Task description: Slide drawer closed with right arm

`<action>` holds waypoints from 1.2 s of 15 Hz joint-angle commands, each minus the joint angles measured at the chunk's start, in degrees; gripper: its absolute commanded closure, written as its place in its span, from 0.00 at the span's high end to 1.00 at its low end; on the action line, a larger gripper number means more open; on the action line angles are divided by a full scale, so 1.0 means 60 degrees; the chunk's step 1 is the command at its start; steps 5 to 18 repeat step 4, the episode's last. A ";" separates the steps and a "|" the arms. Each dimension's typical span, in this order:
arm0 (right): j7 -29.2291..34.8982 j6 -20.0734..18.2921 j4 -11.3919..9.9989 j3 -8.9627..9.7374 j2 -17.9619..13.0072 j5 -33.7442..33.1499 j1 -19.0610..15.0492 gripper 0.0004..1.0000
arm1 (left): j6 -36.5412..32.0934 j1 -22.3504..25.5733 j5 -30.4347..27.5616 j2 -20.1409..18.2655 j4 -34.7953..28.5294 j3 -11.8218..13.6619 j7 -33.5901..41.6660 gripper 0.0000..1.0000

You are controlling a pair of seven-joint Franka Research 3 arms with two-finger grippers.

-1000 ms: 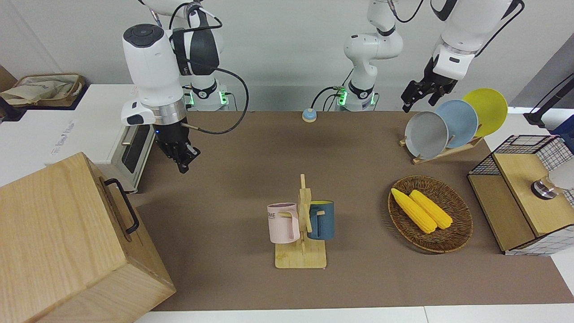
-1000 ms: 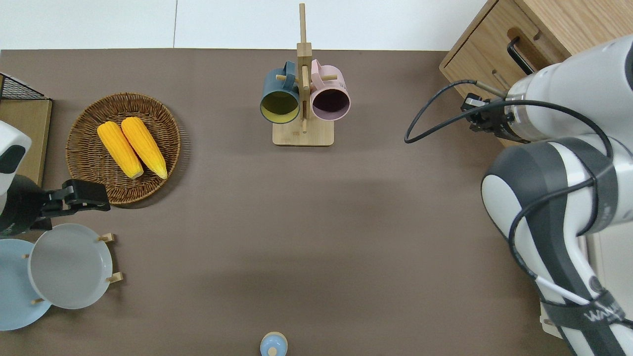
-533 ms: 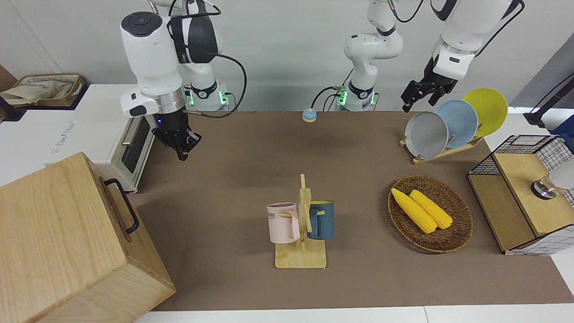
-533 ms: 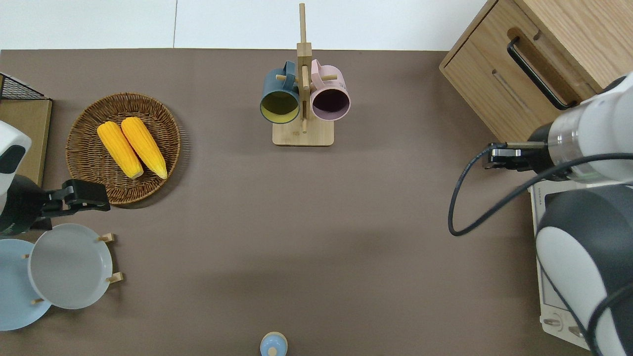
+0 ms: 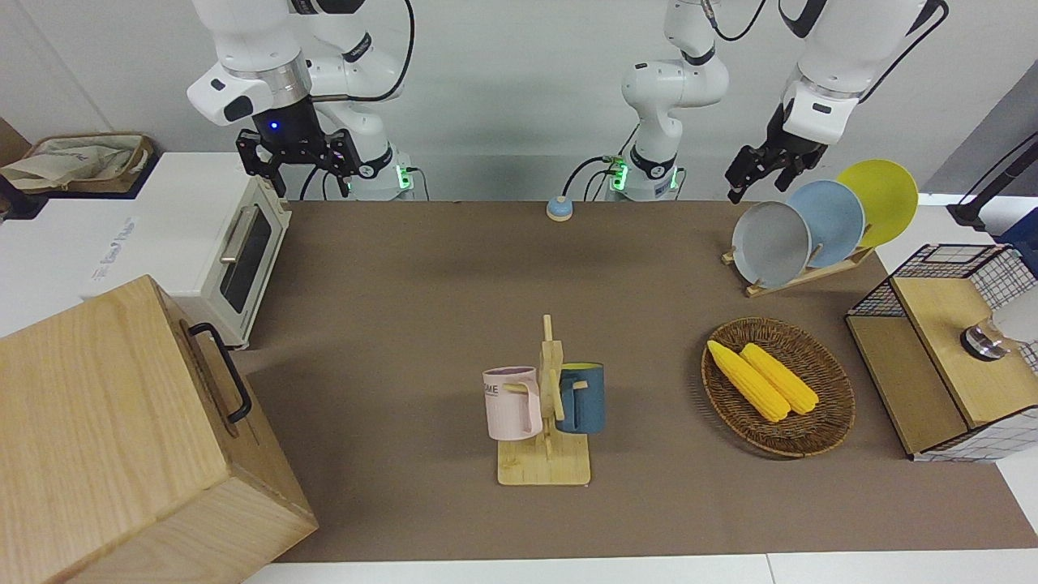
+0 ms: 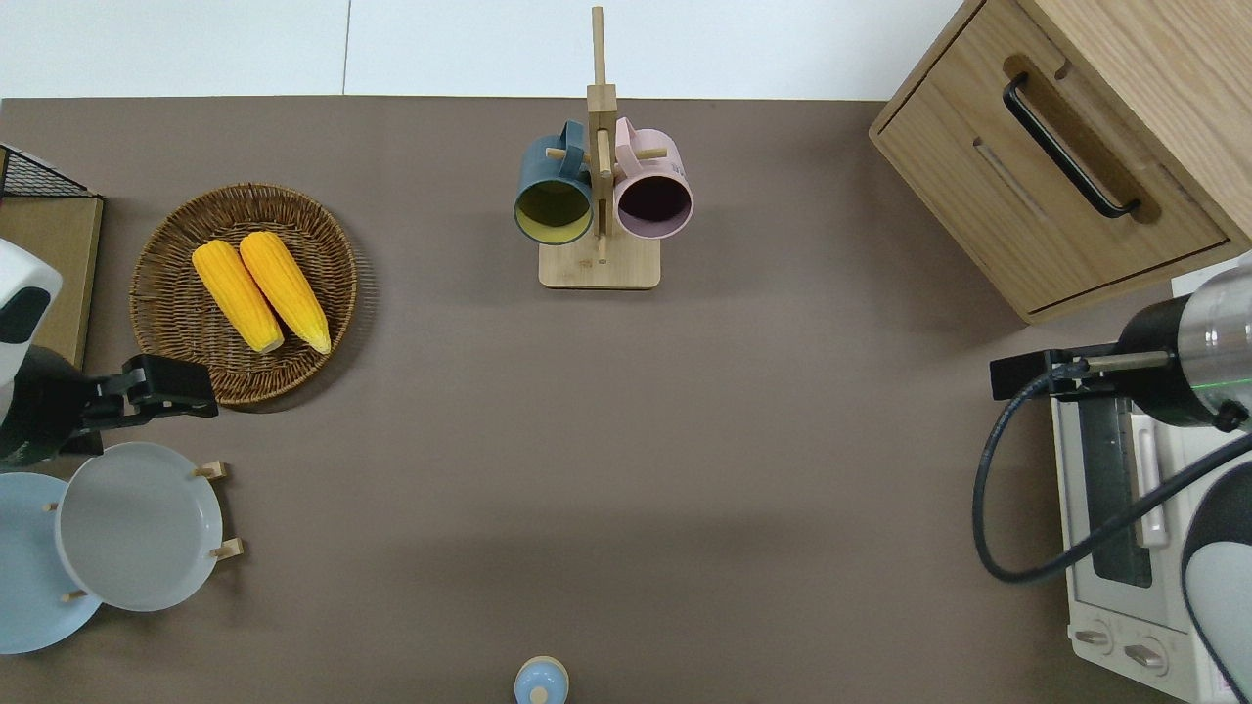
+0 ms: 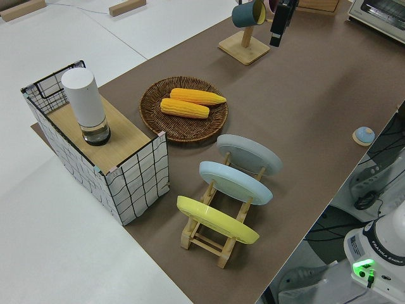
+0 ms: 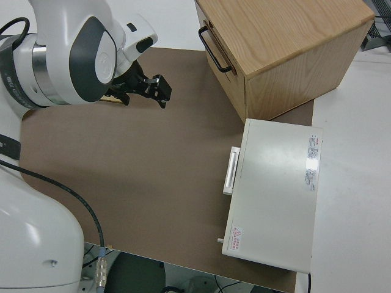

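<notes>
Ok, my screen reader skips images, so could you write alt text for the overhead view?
Seen from above, the pale wooden drawer with its black bar handle sits flush in its cabinet, while the right tool hangs open over the toaster oven. A mug rack, a corn basket and plates share the brown table.

1. My white jointed right arm (image 5: 243, 57) is raised, its black two-finger right gripper (image 5: 296, 158) pointing down with fingers spread apart, holding nothing.
2. My white left arm (image 5: 843, 49) is parked.
</notes>
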 commanded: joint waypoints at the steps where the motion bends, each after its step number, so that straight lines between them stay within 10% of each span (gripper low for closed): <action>1: -0.0261 -0.0225 -0.0170 -0.0098 -0.0181 0.0175 0.0094 0.99 | -0.0148 -0.0012 -0.0009 -0.0079 0.0036 0.0042 0.0085 0.99; 18: -0.0320 -0.0313 -0.0126 -0.0098 -0.0180 0.0174 0.0094 0.99 | -0.0148 -0.0012 -0.0009 -0.0079 0.0036 0.0042 0.0085 0.99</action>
